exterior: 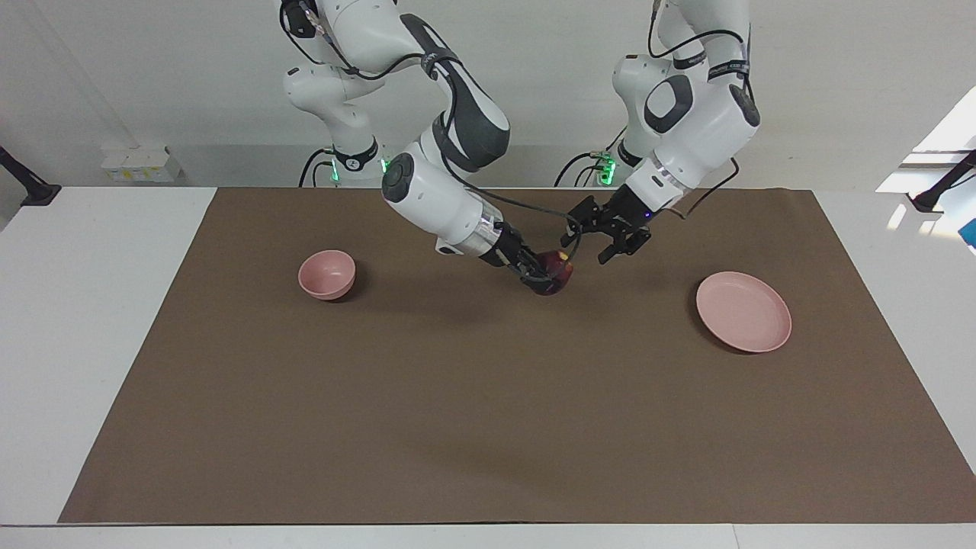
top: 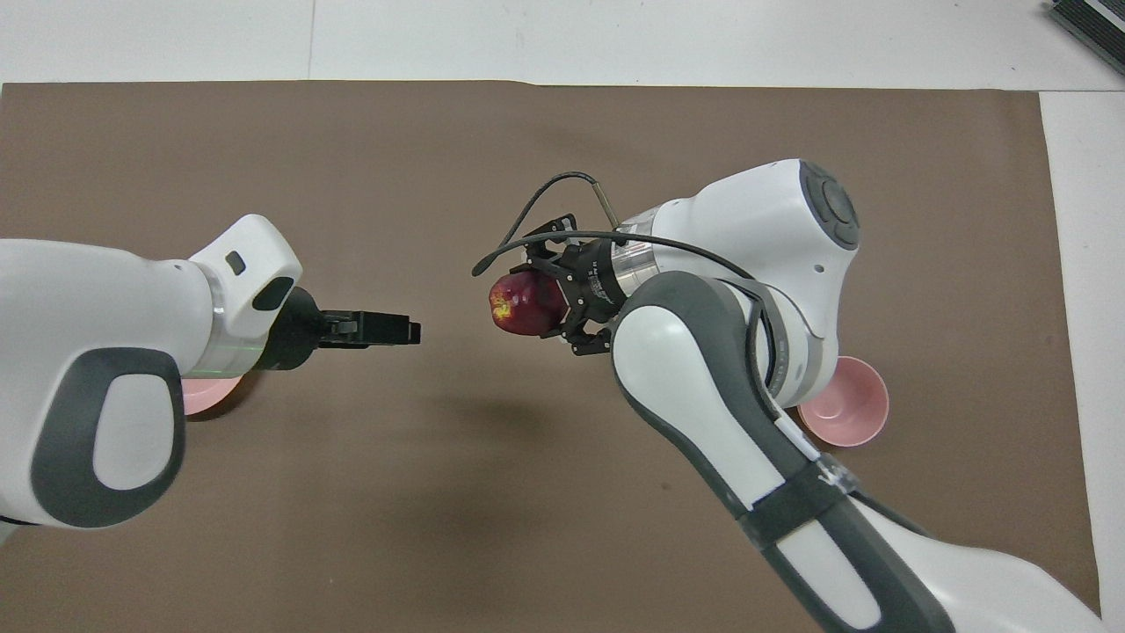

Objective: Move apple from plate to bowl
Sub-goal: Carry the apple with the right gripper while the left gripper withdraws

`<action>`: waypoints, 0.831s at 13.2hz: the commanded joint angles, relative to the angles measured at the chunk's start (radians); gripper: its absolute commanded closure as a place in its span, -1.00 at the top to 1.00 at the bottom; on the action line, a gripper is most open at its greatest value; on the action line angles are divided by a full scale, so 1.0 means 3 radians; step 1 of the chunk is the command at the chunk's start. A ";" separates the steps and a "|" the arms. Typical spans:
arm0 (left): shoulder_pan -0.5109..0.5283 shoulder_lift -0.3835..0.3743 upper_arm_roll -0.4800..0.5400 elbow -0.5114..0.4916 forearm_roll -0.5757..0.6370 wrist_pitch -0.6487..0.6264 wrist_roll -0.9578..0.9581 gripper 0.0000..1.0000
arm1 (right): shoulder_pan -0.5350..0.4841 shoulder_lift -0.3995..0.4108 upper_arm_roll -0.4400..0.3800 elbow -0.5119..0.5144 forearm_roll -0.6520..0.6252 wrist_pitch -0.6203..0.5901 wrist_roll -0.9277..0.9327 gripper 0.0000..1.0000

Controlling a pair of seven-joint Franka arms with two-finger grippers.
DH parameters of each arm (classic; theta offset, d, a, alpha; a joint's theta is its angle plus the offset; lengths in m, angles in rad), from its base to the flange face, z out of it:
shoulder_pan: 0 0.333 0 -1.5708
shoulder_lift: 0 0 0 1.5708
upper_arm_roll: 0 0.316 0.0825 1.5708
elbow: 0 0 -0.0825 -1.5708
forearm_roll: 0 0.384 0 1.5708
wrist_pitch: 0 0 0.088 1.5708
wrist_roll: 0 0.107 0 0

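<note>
Right gripper (exterior: 550, 276): closed on the apple (exterior: 559, 269), aloft over the mat's (exterior: 457, 427) middle, between plate (exterior: 743, 311) and bowl (exterior: 326, 274).
Left gripper (exterior: 602, 235): fingers spread, empty, just beside the apple.
Risk: the grip looks to sit toward one side of the round fruit; a fast swing may roll it out short of the small bowl.

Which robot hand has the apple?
The right hand grips the small dark red apple over the brown mat; the left hand hangs open, holding nothing.
</note>
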 commanded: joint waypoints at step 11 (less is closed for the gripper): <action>0.0853 0.0389 -0.0006 0.1944 0.1421 -0.1566 0.0667 1.00 | -0.0468 -0.0361 0.0016 -0.0129 -0.2344 -0.0920 -0.2411 -1.00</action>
